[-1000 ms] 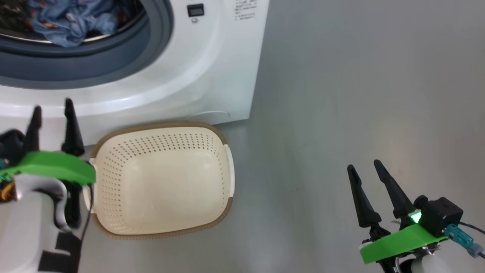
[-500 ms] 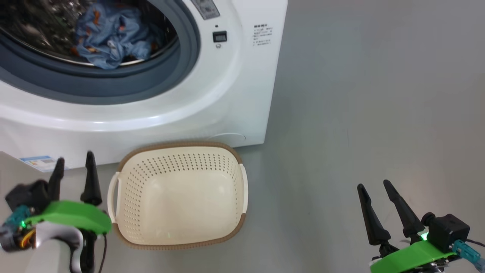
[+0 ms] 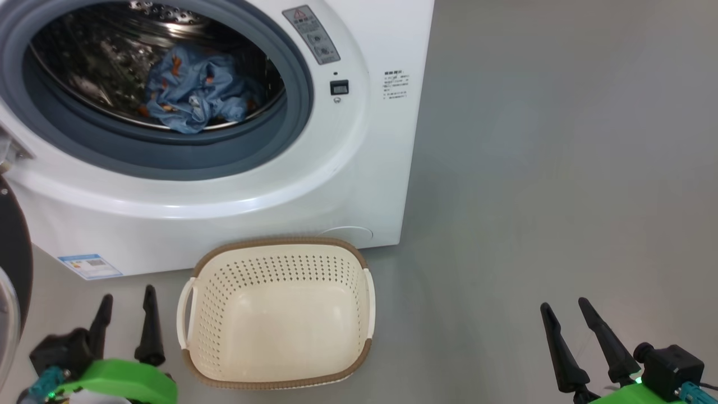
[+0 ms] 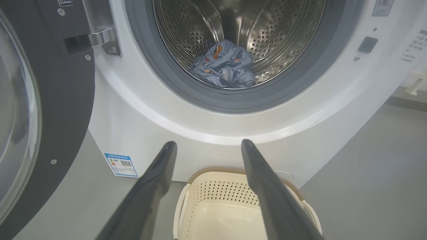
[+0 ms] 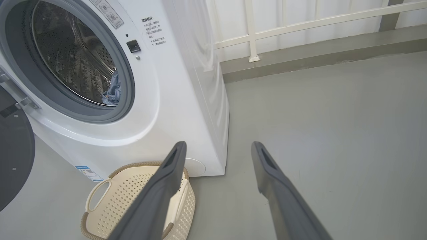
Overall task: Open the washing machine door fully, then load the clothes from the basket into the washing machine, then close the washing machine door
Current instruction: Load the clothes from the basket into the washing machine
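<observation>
The washing machine (image 3: 348,168) stands with its drum exposed, and the clothes (image 3: 190,95), a light-blue bundle with orange print, lie inside it (image 4: 225,65). The washing machine door (image 4: 60,83) hangs swung out to the left, its black rim at the head view's left edge (image 3: 14,247). On the floor in front sits the cream basket (image 3: 280,242), with nothing in it. My left gripper (image 3: 128,296) is open just left of the basket, fingers pointing at the machine (image 4: 208,143). Far to the right, over bare floor, my right gripper (image 3: 564,306) is open and holds nothing (image 5: 219,144).
A blue label sticker (image 3: 90,265) marks the machine's lower front. Grey floor (image 3: 561,168) stretches to the right of the machine. Behind it, the right wrist view shows a white railing (image 5: 250,33) and a low wall ledge.
The head camera has shifted, so more of the drum and the door's edge now show. My left gripper has drawn back from the machine's front to beside the basket. Both grippers stayed open.
</observation>
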### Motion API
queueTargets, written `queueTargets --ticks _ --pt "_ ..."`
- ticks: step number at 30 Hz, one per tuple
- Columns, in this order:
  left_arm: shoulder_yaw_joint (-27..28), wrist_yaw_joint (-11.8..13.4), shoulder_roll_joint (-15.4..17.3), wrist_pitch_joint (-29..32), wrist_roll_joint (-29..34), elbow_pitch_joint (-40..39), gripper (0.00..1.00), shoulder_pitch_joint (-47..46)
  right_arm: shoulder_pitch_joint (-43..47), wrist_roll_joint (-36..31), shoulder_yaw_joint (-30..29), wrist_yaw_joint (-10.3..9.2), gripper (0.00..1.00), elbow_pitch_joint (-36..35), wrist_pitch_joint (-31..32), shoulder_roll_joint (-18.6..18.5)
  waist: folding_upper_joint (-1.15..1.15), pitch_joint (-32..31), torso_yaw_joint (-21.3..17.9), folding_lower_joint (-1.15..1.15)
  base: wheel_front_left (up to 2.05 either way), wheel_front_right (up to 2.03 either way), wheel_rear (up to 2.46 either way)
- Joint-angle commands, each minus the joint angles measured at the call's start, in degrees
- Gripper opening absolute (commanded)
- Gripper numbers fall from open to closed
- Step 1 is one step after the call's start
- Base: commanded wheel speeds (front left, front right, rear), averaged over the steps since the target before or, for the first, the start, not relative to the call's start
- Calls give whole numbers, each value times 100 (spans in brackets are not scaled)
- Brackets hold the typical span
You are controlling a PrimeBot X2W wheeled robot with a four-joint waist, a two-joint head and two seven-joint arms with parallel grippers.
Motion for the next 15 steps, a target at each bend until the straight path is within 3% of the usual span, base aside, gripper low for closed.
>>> queueTargets --ticks 1,15 --pt "227 -14 105 -31 74 -214 100 62 54 75 108 17 100 -139 -27 -77 0 -76 25 0 0 0 0" --pt "273 -14 46 -31 154 -611 100 650 250 95 57 17 100 -178 -27 -73 0 -236 37 0 0 0 0"
